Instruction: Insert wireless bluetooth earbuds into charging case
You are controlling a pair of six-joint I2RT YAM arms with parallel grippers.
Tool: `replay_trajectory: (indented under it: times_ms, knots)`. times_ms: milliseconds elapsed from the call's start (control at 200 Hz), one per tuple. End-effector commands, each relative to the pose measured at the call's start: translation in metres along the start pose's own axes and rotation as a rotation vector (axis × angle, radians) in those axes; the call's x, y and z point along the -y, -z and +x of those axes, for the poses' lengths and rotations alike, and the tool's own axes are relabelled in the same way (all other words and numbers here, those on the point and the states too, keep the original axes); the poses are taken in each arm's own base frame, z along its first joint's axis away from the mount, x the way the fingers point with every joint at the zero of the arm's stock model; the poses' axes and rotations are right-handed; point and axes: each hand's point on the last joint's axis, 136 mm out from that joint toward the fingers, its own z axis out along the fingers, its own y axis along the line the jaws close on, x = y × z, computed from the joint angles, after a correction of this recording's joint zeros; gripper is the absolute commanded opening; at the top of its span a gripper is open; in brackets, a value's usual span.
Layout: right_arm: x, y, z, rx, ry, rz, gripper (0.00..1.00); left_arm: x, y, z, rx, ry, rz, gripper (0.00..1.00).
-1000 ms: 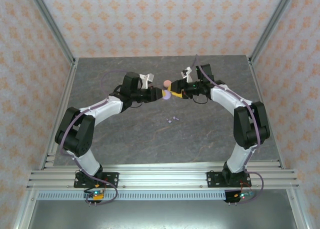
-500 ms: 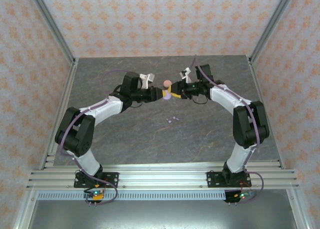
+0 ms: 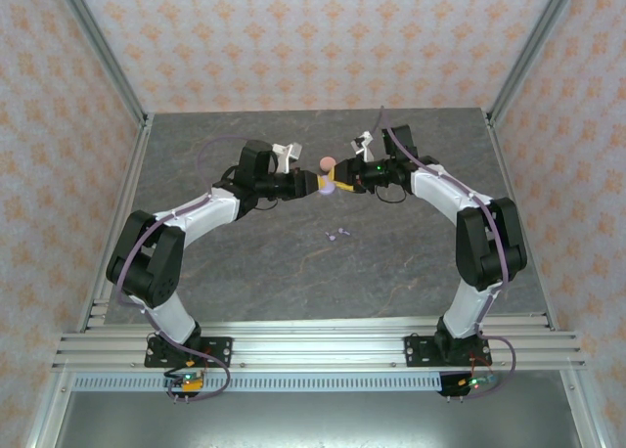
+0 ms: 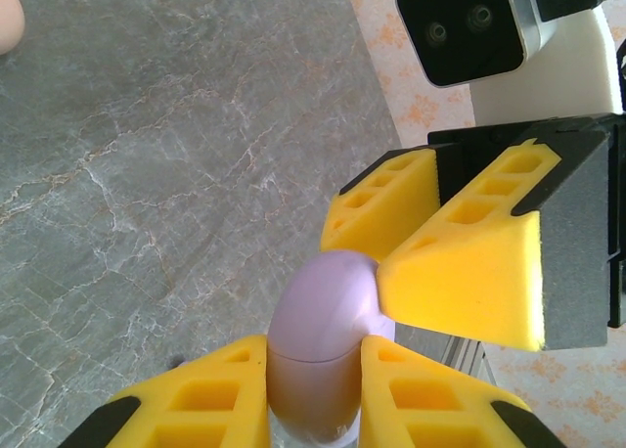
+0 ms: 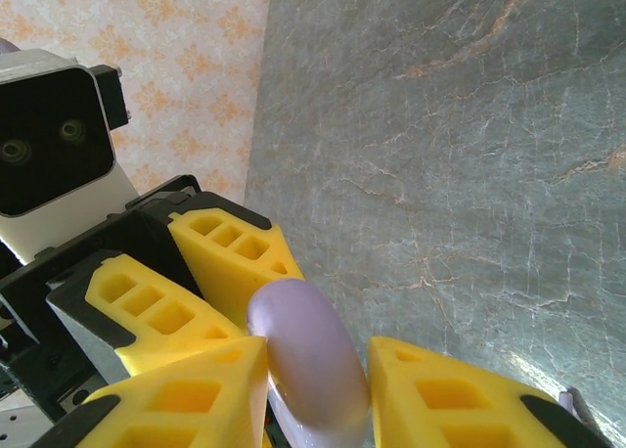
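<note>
Left claw (image 4: 313,375) clenched on purple case (image 4: 321,311) above counter (image 3: 245,267), right claw (image 5: 318,375) clenched on same case from opposite side, small purple earbuds (image 3: 335,234) loose on counter nearby.

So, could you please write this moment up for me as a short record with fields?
left gripper: shut on the purple case, holding it up off the table
right gripper: shut on the same purple case from the opposite side
earbuds: small purple pieces lying loose on the table, nearer the grippers than the arm bases
pink disc: just beyond the two grippers, not gripped
task status: earbuds not yet in the case
</note>
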Motion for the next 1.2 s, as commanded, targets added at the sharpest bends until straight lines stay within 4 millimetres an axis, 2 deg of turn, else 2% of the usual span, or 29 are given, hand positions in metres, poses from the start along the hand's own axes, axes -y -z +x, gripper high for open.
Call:
replay_trajectory:
  times_ms: [0,310,516,561,641,726,886,1071,1191]
  knots:
    - [-0.02,-0.005,0.004,-0.037,0.048,-0.047,0.33,0.032,0.009,-0.014,0.046,-0.065,0.078,0.23]
    - [-0.02,-0.006,0.004,-0.041,0.051,-0.045,0.39,0.032,0.008,-0.014,0.047,-0.063,0.073,0.23]
    - [-0.018,-0.004,0.0,-0.016,0.051,-0.013,0.25,0.027,0.008,-0.012,0.041,-0.061,0.052,0.23]
    - [-0.019,-0.002,-0.002,-0.006,0.051,-0.011,0.23,0.027,0.01,-0.012,0.045,-0.061,0.046,0.27]
    - [-0.021,0.002,-0.006,0.02,0.047,-0.012,0.21,0.028,0.015,-0.013,0.06,-0.058,0.039,0.4]
    - [-0.029,0.009,-0.009,0.044,0.056,-0.028,0.21,0.034,0.022,-0.016,0.085,-0.052,0.052,0.53]
    - [-0.051,0.019,-0.011,0.069,0.079,-0.065,0.21,0.05,0.04,-0.022,0.14,-0.044,0.121,0.62]
    - [-0.084,0.033,-0.014,0.116,0.108,-0.14,0.21,0.07,0.058,-0.024,0.2,-0.047,0.175,0.64]
    - [-0.108,0.036,-0.007,0.112,0.149,-0.179,0.21,0.084,0.071,-0.029,0.246,-0.056,0.203,0.65]
